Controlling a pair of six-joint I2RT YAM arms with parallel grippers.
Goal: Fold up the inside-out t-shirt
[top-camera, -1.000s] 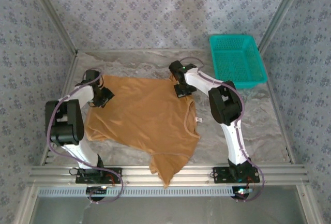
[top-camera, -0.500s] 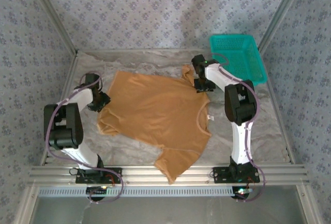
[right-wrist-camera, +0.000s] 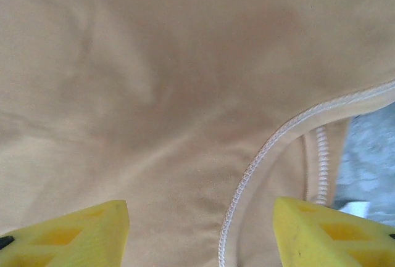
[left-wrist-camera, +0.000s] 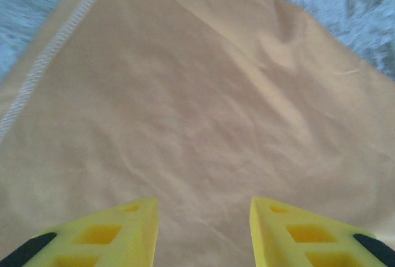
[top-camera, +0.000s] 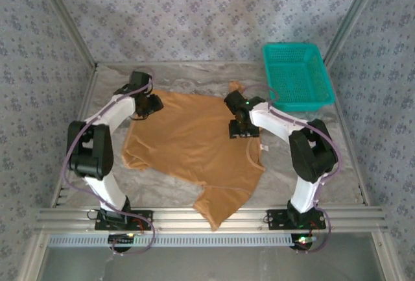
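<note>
Left gripper [top-camera: 150, 104]: jaws part-way apart with nothing between them, low over the far left corner of the t-shirt [top-camera: 194, 141].
Left fingers [left-wrist-camera: 117, 230]: yellow, both tips just above smooth cloth, with bare cloth in the gap between them.
Right gripper [top-camera: 238, 127]: jaws wide, gripping nothing, low over the cloth just beside the neck opening.
Right fingers [right-wrist-camera: 74, 230]: yellow, set far apart, with cloth under both.
T-shirt: tan, spread mostly flat under both grippers. It runs from the left gripper across to the right one and back toward the arm bases, where one sleeve points at the near edge. A second sleeve pokes out just beyond the right gripper.
Hem seam [left-wrist-camera: 55, 42]: pale stitched edge ahead and to the left of the left fingers, with grey surface past it.
Neck seam [right-wrist-camera: 265, 150]: curved stitched line between the right fingers, closer to the right-hand one, sweeping ahead and to the right.
Label [top-camera: 263, 146]: small white tag at the neck edge, just to the right of the right gripper on its near side.
Basket [top-camera: 295, 73]: teal mesh, beyond and to the right of the right gripper, apart from the cloth.
Table [top-camera: 248, 150]: grey marbled surface, bare to the right of the right gripper.
</note>
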